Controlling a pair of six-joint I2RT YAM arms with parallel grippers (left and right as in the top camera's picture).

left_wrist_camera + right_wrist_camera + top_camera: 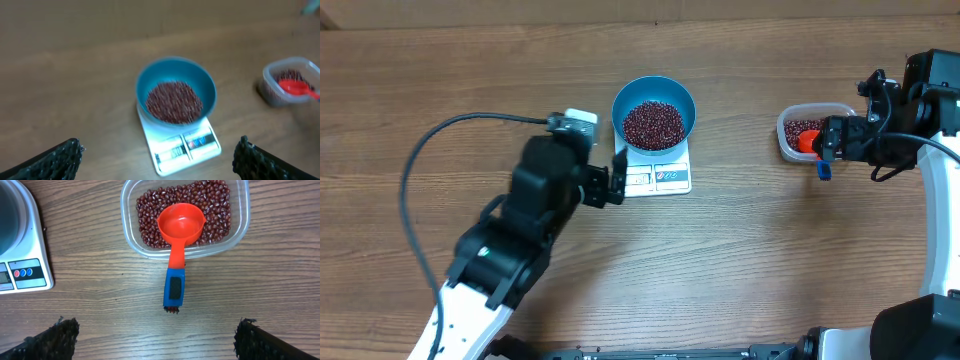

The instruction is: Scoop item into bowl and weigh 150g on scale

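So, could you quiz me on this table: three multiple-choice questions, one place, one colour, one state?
1. The bowl sits: A on the scale; B on a shelf; C on bare table.
2. The scoop's cup is: A green; B orange-red; C white.
3. The right jaws are: A shut on the scoop; B open, empty; C shut on the bowl.
Answers: A, the scale's front strip shows under it; B, clear in the right wrist view; B, the scoop lies in the tub, untouched.
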